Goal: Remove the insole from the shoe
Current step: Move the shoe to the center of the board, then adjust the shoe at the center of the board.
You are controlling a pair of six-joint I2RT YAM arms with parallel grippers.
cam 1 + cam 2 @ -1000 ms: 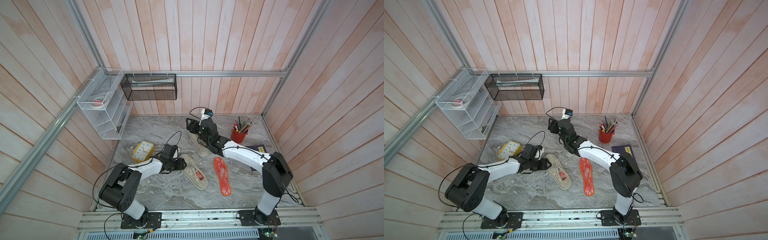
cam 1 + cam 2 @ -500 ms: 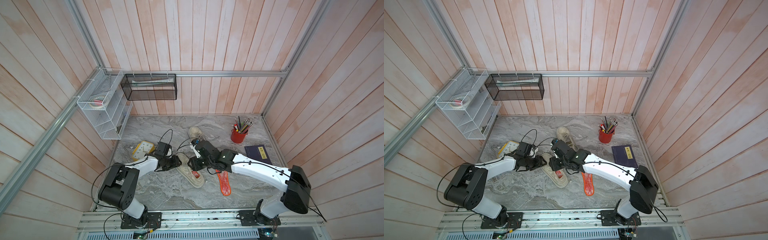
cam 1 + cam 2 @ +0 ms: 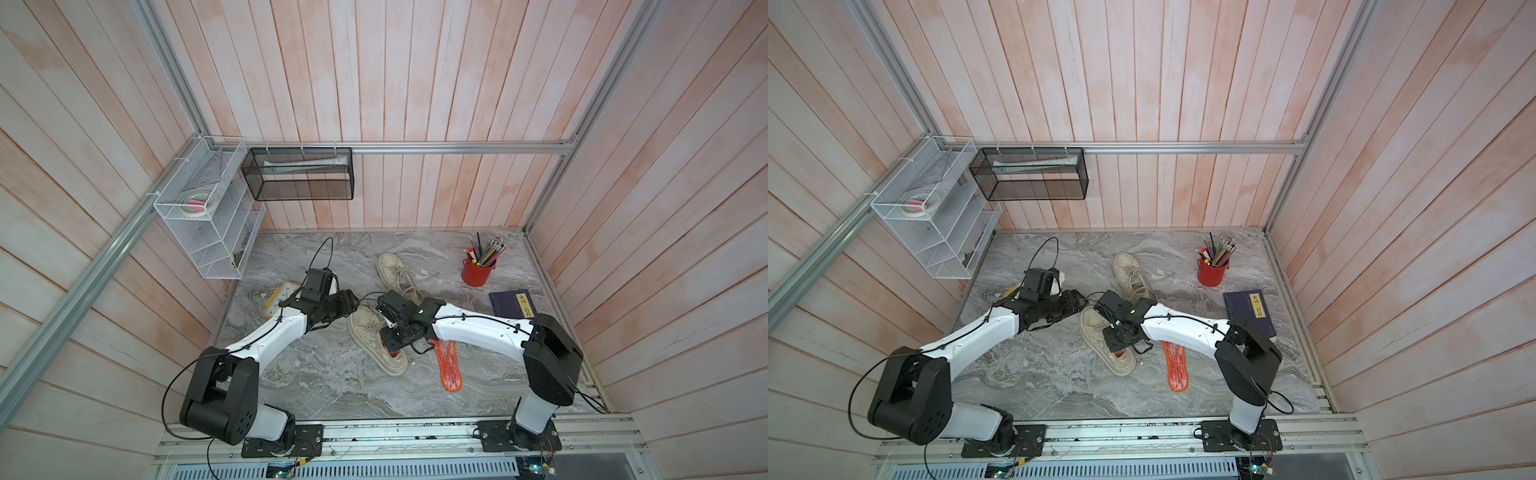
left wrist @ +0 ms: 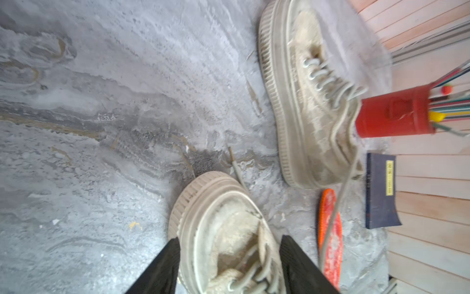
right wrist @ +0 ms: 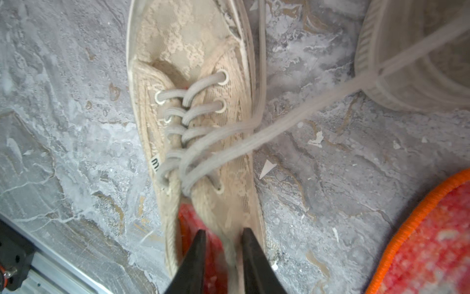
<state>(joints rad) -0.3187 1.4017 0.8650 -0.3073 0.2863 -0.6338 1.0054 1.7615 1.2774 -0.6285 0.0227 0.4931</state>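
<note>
A beige lace-up shoe lies mid-table. Its red insole shows inside the opening. My left gripper hovers open above the toe. My right gripper is down at the opening with its jaws narrow. One finger is over the insole, the other on the beige side wall. The opening's edge lies between them.
A loose orange-red insole lies right of the shoe, and a second beige shoe behind it. A red pencil cup and blue book are at the right, a yellow clock under my left arm. Wire shelves hang on the back-left walls.
My right arm swung from the back shoe down to the front shoe's opening, and its jaws narrowed. My left gripper lifted off the toe and shifted slightly.
</note>
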